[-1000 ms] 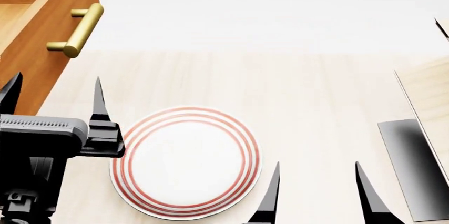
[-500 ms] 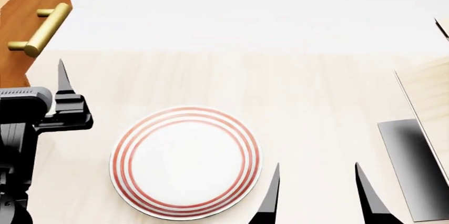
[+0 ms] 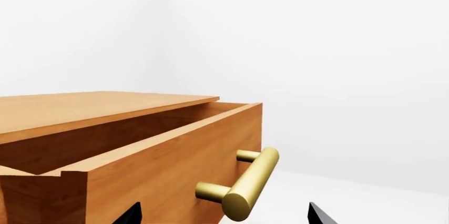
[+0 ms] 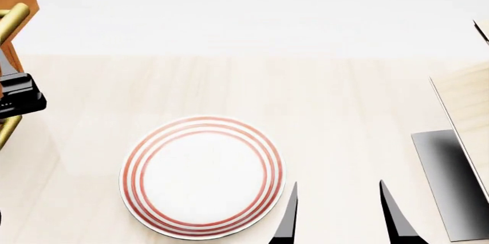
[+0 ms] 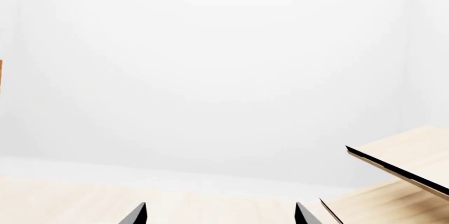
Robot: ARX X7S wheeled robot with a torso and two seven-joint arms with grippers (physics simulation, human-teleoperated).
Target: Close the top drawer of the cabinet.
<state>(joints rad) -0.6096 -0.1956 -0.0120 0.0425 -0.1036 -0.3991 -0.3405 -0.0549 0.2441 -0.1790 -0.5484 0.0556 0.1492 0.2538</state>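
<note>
The top drawer point(image 3: 151, 153) stands pulled out of the cabinet point(image 3: 84, 109) at far left. The left gripper point(image 3: 223, 217), fingers apart, faces the brass handle point(image 3: 247, 183). A red-ringed plate point(image 4: 201, 176) lies centre. The right gripper point(image 4: 338, 212) hangs with fingers apart.

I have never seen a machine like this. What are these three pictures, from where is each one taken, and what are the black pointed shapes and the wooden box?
These are simulator renders of a two-armed robot. The head view looks down from its head onto a pale wooden surface, where a white plate with red rings lies. The two black points at the bottom are the fingertips of the right end effector, open and holding nothing. The other two pictures come from cameras near each arm's end effector. The left wrist view faces the top drawer of an orange-brown cabinet; the drawer is pulled out, with a brass bar handle. The left end effector is open, its tips on either side of the handle's near end, gripping nothing. The right wrist view shows mostly blank wall.
</note>
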